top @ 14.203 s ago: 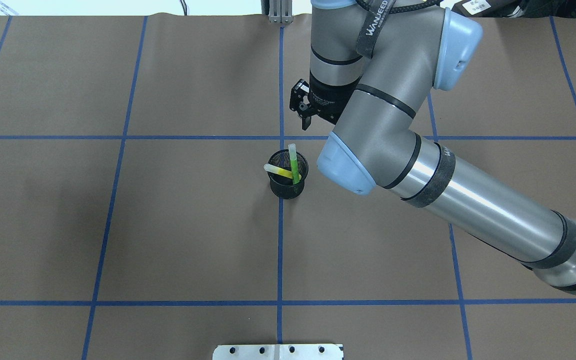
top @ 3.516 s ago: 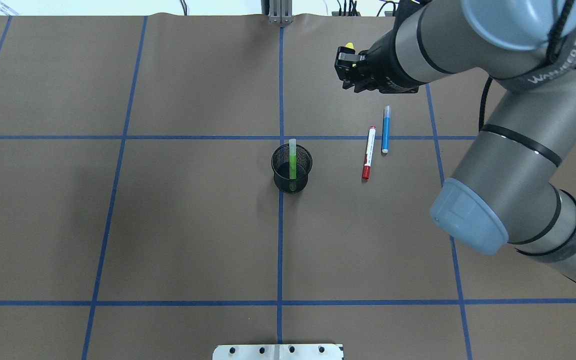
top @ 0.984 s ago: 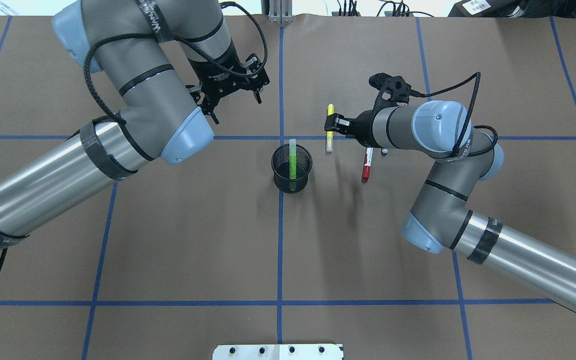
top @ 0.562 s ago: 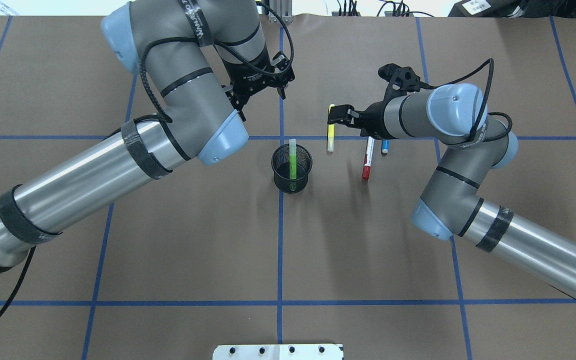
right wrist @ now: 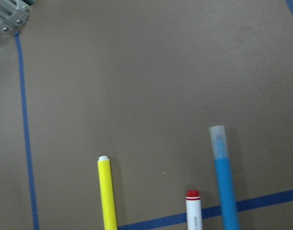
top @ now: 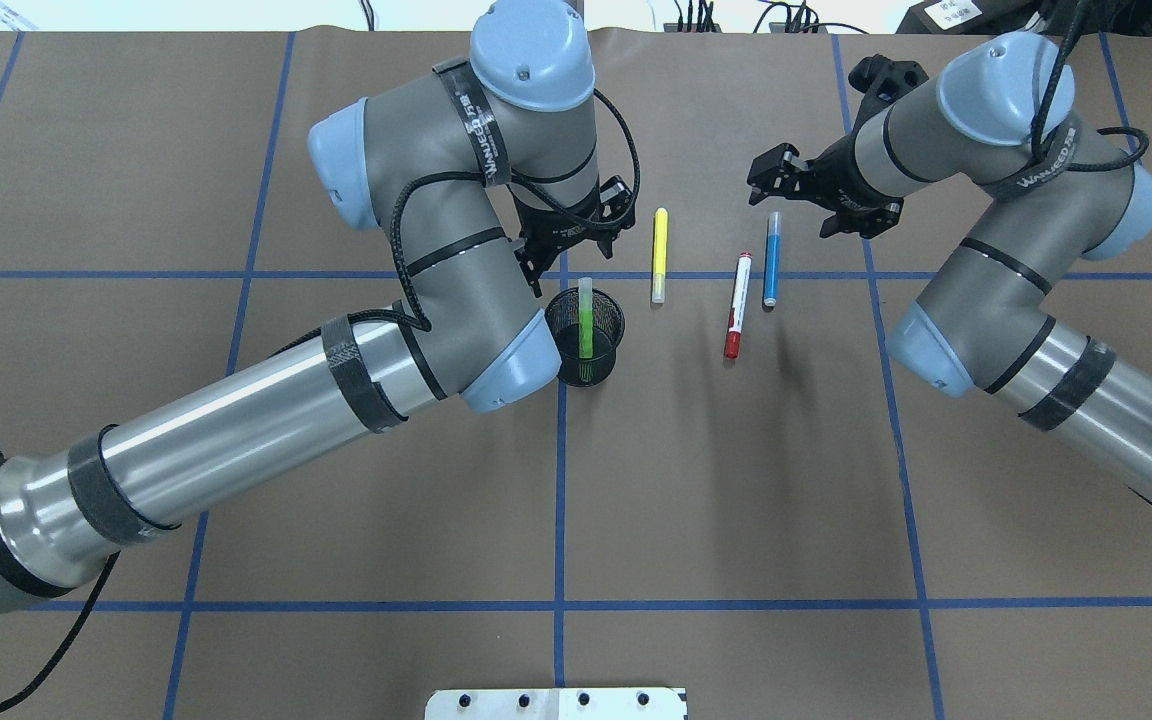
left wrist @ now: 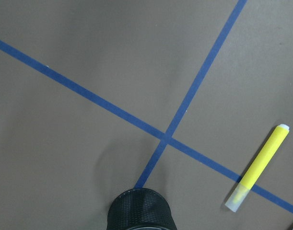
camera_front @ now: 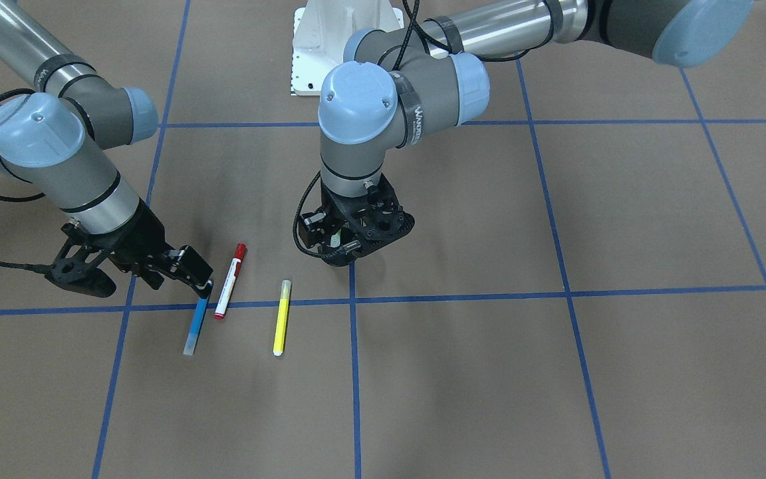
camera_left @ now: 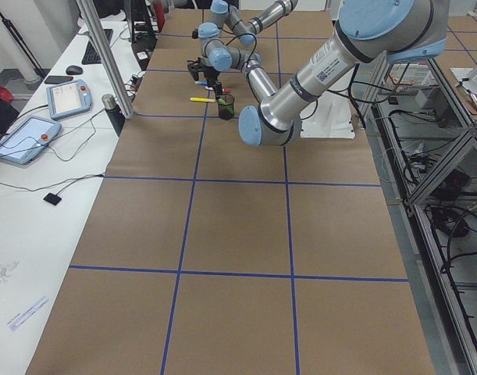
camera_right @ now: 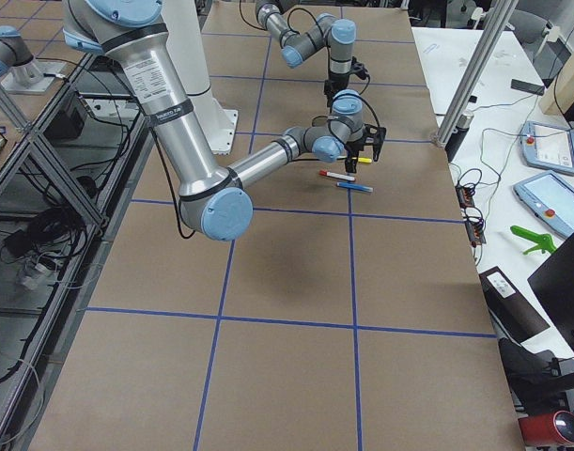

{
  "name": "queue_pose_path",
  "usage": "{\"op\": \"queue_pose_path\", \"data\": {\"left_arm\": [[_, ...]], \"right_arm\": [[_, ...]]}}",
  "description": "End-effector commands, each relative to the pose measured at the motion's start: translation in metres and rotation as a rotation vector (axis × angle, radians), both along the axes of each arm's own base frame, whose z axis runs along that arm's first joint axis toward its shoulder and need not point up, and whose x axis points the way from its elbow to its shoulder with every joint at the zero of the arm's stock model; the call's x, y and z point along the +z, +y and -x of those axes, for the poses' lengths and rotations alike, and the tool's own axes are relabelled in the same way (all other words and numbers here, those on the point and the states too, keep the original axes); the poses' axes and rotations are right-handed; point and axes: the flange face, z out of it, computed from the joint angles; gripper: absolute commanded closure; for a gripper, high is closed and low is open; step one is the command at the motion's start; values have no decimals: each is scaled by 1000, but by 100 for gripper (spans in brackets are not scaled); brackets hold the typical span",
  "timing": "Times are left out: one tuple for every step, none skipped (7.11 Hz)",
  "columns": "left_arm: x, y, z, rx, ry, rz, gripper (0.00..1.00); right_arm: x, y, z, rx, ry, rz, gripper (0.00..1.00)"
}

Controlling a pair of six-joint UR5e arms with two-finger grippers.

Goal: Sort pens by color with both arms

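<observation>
Left claw gapes; arm strap reads WANJEED.

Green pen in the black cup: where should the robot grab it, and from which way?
Best pinch the green highlighter by its pale top end, poking above the black mesh cup, coming straight down. It stands nearly upright inside, so the mesh wall likely blocks a sideways grab lower down.

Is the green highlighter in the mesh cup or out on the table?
In. Overhead, the green highlighter stands roughly upright inside the black mesh cup, tip above its rim.
</observation>
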Motion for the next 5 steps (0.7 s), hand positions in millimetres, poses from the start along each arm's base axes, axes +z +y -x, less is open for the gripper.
{"op": "queue_pose_path", "data": {"left_arm": [[2,13,-15,-4,-17,-13,30],[2,14,-16,-5,-18,-13,41],[2,15,-17,-7,-20,-16,47],[1,14,-17,-10,-19,-12,50],[-3,11,-21,-18,-27,-17,50]], "right_arm": [[-1,-7,-49,15,172,121,1],[-12,1,-64,9,205,158,1],[-32,16,-80,-47,226,136,1],[-48,28,-100,-74,244,141,1],[-52,28,-110,-82,240,134,1]]}}
